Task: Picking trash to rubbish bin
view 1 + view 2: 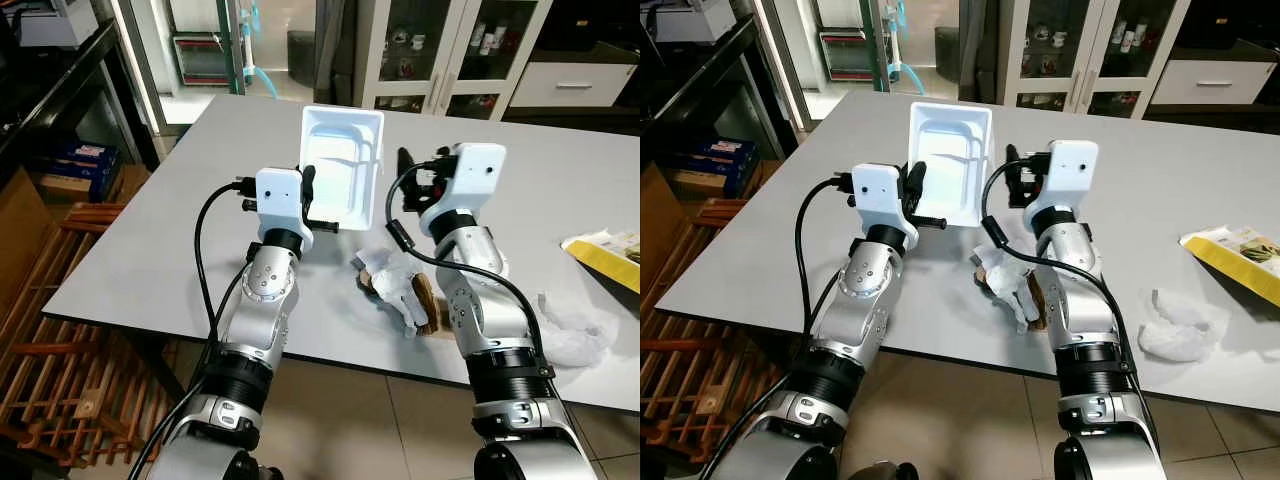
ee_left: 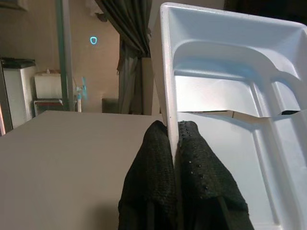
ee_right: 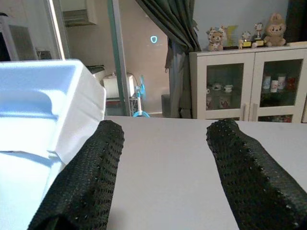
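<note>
A white foam tray (image 1: 340,170) with moulded compartments stands tilted up over the grey table (image 1: 150,250). My left gripper (image 1: 308,195) is shut on its left rim; in the left wrist view the fingertips (image 2: 192,139) pinch the thin wall of the tray (image 2: 230,91). Just right of the tray, my right gripper (image 1: 410,175) is open with nothing between its fingers, and the tray's edge (image 3: 48,100) lies beside it. A wad of white tissue and brown paper (image 1: 400,285) lies on the table between my forearms.
Crumpled clear plastic (image 1: 575,330) and a yellow packet (image 1: 605,255) lie at the table's right. A wooden rack (image 1: 50,330) stands on the floor to the left. White glass-door cabinets (image 1: 450,50) line the back wall.
</note>
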You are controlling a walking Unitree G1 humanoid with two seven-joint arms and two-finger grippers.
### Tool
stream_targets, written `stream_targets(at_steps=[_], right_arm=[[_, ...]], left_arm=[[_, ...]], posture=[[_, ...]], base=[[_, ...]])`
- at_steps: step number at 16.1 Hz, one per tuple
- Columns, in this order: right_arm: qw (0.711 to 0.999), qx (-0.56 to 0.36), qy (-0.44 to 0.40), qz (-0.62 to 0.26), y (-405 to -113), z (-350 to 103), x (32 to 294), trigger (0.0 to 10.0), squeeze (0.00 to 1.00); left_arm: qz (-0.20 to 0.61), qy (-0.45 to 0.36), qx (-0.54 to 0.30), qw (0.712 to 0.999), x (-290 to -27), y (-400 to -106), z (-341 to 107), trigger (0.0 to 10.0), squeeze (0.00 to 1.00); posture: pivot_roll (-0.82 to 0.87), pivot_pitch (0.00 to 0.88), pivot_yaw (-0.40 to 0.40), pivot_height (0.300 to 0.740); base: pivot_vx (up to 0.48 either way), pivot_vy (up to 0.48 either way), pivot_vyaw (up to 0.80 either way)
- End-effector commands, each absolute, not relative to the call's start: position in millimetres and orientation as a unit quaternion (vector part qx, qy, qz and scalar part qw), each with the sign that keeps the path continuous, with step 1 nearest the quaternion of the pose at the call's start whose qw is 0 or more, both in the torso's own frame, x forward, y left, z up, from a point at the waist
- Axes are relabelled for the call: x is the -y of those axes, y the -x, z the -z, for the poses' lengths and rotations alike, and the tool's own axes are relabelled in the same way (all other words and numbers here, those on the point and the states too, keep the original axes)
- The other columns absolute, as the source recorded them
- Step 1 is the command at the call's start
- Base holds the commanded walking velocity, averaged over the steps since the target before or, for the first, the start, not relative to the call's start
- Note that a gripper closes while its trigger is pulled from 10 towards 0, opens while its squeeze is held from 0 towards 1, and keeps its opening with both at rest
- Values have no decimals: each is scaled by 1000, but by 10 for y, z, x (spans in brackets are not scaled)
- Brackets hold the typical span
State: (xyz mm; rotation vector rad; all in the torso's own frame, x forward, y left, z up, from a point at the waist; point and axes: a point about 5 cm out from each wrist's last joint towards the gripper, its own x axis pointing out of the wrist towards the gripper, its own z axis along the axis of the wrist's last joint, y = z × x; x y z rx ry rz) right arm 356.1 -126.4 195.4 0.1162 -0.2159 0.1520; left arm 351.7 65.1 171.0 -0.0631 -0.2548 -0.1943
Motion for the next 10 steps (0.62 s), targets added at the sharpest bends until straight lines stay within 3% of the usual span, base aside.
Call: stream_targets(at_steps=[1,10], right_arm=[[989,112,-64,-74,-3575,-1964,1288,10000,0],[990,107,-68,-57,-3571,-1887,1277,10000,0]], left_arm=[[100,27,133,986,-636,-3530,-1738,10000,0],[83,24,134,987,-850,-3589,-1731,10000,0]], posture=[[13,23,-8,740],[-23,0,46,740]], base=[[0,0,0],[0,0,0]])
